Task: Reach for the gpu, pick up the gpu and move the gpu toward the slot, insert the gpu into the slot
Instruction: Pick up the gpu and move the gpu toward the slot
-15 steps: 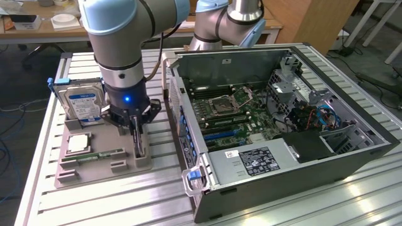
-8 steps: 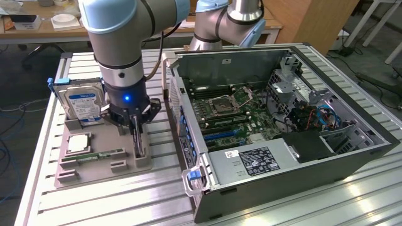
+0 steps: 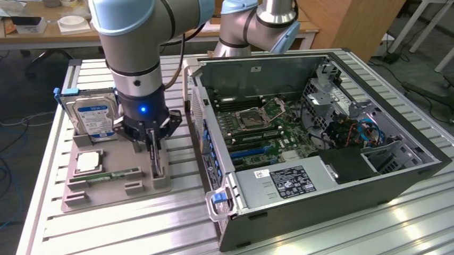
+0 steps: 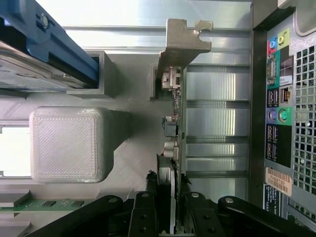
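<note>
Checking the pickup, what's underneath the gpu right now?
The gpu stands on edge in the gray holder, which rests on the ribbed metal table. The gripper grips its top edge. Its lower edge sits hidden in the holder's groove.

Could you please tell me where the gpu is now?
The gpu stands on edge in the grey holder at the exterior view's left, in the gripper, between the hard drive and the case.

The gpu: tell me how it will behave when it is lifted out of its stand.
The gpu is probably stiff: a flat board with a metal bracket. It stands on its thin edge in the gray holder, so once freed it may tip easily. Its exposed small parts look fragile.
</note>
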`<state>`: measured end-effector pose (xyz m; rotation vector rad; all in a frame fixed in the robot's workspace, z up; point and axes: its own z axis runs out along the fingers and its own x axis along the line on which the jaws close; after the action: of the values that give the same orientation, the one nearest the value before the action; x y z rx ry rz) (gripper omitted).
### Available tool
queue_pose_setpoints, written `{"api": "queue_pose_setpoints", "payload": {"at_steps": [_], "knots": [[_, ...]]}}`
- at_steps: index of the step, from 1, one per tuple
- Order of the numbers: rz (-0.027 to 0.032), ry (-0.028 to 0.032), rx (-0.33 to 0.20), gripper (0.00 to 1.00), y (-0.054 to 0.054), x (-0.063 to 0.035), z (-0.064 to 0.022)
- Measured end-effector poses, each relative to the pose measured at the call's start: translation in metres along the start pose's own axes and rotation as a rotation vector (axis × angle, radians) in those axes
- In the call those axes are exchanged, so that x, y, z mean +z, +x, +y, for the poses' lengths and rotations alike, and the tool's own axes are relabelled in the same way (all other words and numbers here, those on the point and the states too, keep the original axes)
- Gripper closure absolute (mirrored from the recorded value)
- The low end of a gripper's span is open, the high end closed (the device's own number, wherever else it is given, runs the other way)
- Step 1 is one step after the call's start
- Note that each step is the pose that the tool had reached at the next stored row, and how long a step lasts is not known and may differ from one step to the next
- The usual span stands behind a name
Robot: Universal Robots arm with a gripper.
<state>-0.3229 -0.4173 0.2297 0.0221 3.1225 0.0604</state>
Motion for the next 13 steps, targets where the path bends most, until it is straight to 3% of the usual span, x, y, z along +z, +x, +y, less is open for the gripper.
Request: {"api": "queue_pose_setpoints", "payload": {"at_steps": [13], "knots": [[0.0031, 0.0021, 0.0, 0.73, -0.0001, -0.0044, 0.0002]]}}
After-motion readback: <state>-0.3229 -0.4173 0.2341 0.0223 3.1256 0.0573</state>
